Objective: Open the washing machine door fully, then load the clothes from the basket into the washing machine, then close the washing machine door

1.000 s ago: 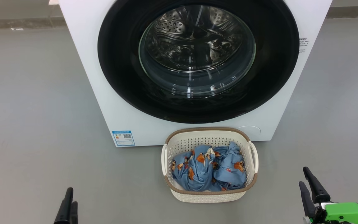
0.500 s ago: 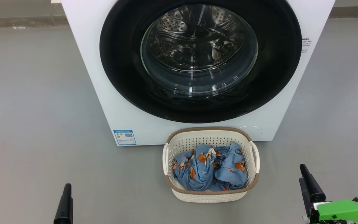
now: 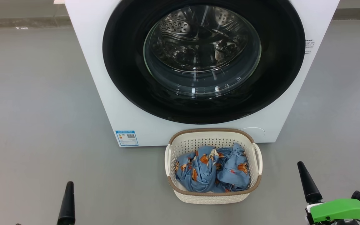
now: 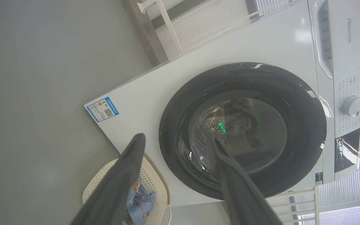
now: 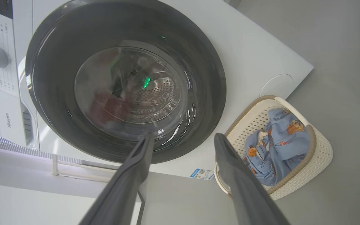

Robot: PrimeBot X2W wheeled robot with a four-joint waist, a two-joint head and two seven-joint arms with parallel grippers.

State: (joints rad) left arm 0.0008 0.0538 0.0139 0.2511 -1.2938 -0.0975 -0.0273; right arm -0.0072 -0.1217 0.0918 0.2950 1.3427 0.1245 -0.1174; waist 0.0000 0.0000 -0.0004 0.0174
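The washing machine door [image 3: 123, 62] is shut, top middle of the head view. Just below sits the basket [image 3: 211, 197] with the clothes [image 3: 212, 171] inside. The left gripper [image 4: 177, 137] and right gripper [image 5: 183, 134], in that view's bottom corners, are wide open, holding nothing.

Bright even light, reflections on washing machine door [image 3: 203, 59], wide-angle warping

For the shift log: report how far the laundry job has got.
Nothing looks done: the washing machine door is shut, the clothes lie in the basket. In hand: nothing; left gripper and right gripper are open, empty, apart from the door. Left: open, load, close.
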